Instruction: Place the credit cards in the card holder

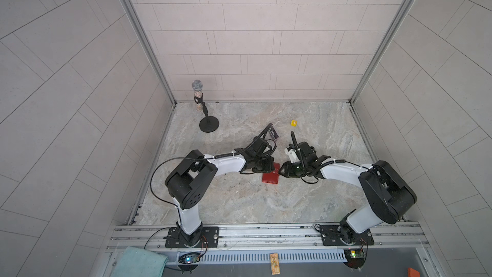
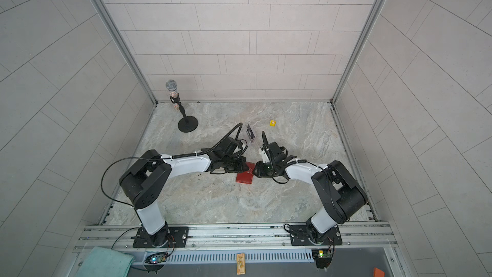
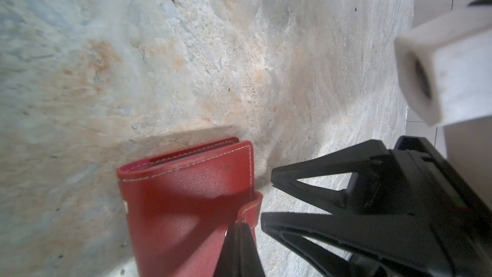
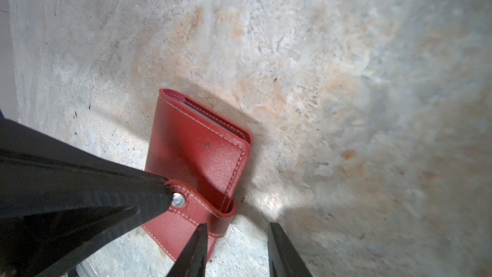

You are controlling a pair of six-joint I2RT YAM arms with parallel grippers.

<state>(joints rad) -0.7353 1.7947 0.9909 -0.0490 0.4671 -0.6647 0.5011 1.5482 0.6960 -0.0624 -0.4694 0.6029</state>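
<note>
The red card holder (image 1: 270, 178) (image 2: 244, 178) lies folded on the marble table between the two arms. Its snap tab arches up off the cover in the right wrist view, where the card holder (image 4: 202, 150) shows its silver snap. My left gripper (image 3: 241, 226) (image 1: 273, 167) is shut on the end of that tab. My right gripper (image 4: 237, 235) (image 1: 281, 173) is open beside the tab, with one finger over the holder's edge and bare table between the jaws. A black credit card (image 1: 274, 133) (image 2: 250, 132) with white lettering stands in a clear stand farther back.
A microphone on a round black stand (image 1: 209, 125) stands at the back left. A yellow die (image 1: 294, 123) lies behind the right arm. A teal cloth (image 1: 138, 262) lies off the table at the front left.
</note>
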